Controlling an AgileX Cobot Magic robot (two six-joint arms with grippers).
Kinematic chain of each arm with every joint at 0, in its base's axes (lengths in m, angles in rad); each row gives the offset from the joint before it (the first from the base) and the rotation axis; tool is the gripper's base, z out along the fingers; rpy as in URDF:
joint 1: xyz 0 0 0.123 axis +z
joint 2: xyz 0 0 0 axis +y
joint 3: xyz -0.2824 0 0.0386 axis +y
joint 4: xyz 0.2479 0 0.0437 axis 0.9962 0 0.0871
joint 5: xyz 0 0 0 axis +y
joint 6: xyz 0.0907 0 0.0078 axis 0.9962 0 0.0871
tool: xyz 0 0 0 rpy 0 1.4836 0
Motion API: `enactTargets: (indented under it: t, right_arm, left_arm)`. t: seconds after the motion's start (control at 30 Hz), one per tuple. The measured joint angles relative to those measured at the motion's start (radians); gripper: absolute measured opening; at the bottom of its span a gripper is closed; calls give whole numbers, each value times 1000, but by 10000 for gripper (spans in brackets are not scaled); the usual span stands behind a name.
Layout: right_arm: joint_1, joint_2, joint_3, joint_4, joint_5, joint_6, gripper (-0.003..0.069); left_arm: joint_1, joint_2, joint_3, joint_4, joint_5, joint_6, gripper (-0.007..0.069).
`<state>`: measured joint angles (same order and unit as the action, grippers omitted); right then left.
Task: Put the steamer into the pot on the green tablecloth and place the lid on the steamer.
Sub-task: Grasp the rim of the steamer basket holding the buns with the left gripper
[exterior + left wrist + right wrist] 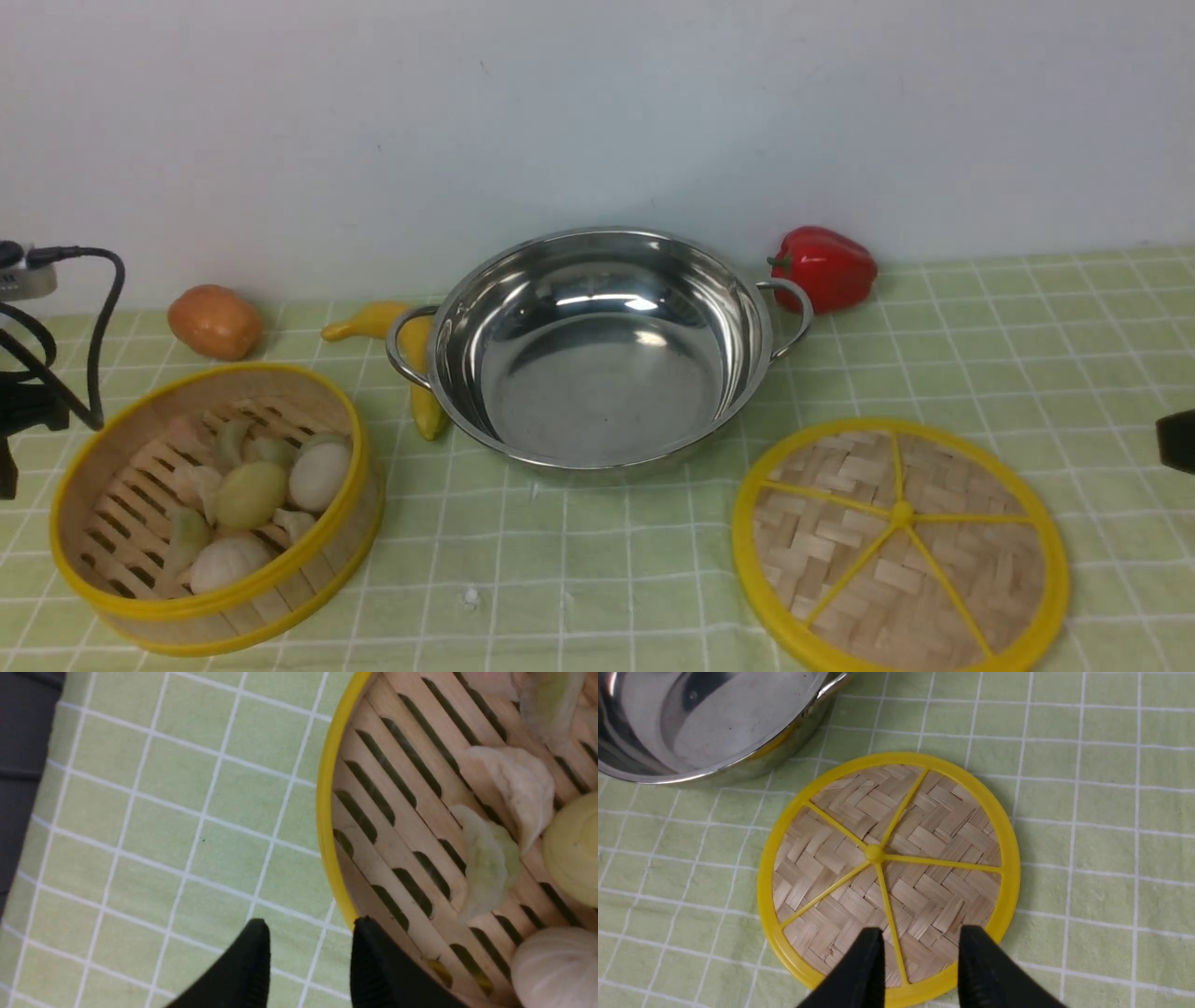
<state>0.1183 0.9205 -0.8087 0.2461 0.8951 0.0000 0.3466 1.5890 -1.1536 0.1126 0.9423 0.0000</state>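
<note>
As the front view had it, the steamer (280,597) sat on the green tablecloth (579,560) at my left, toy dumplings and buns on its slats, close beside the empty stainless pot (597,373) in the middle; the lid (901,546) lay flat at my right, near the pot; a red pepper (826,266), a banana (373,320) and an orange-brown lump (215,322) lay behind; nothing was in the pot, so I judged lifting the steamer to be the step in hand.

In the left wrist view, my left gripper (310,933) was spread and grasping nothing; one finger hung over bare cloth outside the basket, the other right at the yellow rim of the steamer (327,812), so the gap showed only cloth; to do it well I reckoned I should shift inward until the wall lay squarely between the fingers, sink below the rim, close firmly, and lift level so the buns would not roll; the pot looked only slightly wider, so centring before lowering would matter.

In the right wrist view, my right gripper (922,933) was likewise parted and empty, poised above the lid's (924,849) edge with one spoke running beneath the gap; the lid lay near the pot's (714,718) wall; it could wait until the steamer was seated.
</note>
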Motion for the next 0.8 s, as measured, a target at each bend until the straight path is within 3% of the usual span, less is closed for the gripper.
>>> enactTargets:
  t: [0.13, 0.67, 0.77, 0.8]
  right_arm:
    - [0, 0, 0, 0, 1, -7, 242]
    - [0, 0, 0, 3, 1, 0, 242]
    - [0, 0, 0, 3, 1, 0, 242]
    - [0, 0, 0, 3, 5, 0, 242]
  left_arm:
    - [16, 80, 0, -21, -19, 38, 282]
    - [16, 268, 0, -28, -192, 35, 284]
    - [16, 299, 0, -30, -200, 9, 253]
    - [16, 317, -3, -36, -203, -14, 187]
